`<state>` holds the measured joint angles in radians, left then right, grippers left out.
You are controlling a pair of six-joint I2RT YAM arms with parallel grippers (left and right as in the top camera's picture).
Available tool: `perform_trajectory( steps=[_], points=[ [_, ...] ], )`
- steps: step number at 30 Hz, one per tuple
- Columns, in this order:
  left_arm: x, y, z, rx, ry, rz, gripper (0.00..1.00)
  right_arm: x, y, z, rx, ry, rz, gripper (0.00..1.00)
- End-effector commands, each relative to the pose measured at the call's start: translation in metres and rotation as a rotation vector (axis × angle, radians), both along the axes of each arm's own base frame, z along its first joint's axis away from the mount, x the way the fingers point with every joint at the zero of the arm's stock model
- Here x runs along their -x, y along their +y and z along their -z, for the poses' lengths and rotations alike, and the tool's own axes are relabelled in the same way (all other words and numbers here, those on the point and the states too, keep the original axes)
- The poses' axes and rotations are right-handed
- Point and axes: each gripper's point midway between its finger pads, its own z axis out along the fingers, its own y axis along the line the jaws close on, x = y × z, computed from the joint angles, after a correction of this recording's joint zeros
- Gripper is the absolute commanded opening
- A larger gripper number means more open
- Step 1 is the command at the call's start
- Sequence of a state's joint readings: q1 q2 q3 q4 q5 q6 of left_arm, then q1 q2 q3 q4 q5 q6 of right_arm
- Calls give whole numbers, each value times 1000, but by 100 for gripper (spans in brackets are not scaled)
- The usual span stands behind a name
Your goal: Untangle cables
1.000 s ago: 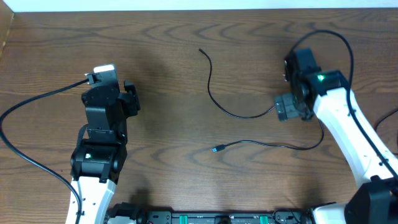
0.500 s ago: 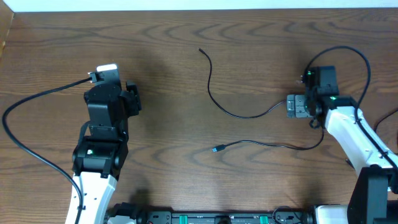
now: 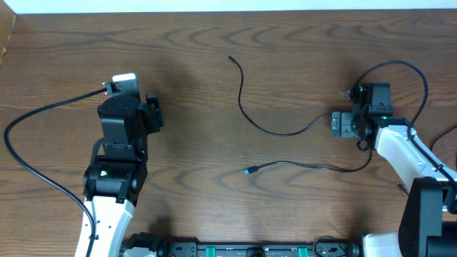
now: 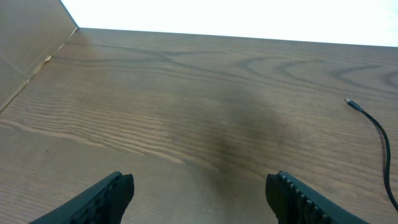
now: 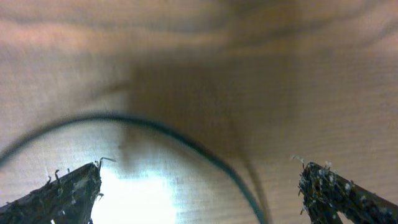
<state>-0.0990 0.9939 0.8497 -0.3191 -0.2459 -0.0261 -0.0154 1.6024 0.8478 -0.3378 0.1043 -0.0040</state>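
Black upper cable (image 3: 282, 134) runs between the right gripper's (image 5: 202, 186) wide-open, empty jaws. Best to close squarely, then drag it away from the blue-tipped cable (image 3: 307, 164). Left gripper (image 4: 199, 186) hangs open and empty.

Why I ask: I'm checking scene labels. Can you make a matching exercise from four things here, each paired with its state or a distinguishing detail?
Things
1. upper black cable
2. lower black cable
3. left gripper
4. right gripper

States
A. open, nothing between its jaws
B. ends in a bluish plug tip
C. open, a cable running between its jaws
D. ends in a small black tip on the far side

Pairs: 1-D, 2-B, 3-A, 4-C
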Motion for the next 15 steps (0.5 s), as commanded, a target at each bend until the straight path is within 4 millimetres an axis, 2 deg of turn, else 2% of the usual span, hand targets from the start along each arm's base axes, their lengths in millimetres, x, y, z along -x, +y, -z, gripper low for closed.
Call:
perform_trajectory(
  steps=[1, 8, 15],
  points=[
    [0, 1, 1, -5, 10, -1, 73, -6, -2, -2, 4, -29, 0, 99],
    [1, 2, 2, -5, 14, -1, 73, -13, -4, 2, 12, -74, 6, 99],
    [1, 2, 3, -6, 18, -1, 73, -7, -7, 41, 20, -34, 16, 96]
  ],
)
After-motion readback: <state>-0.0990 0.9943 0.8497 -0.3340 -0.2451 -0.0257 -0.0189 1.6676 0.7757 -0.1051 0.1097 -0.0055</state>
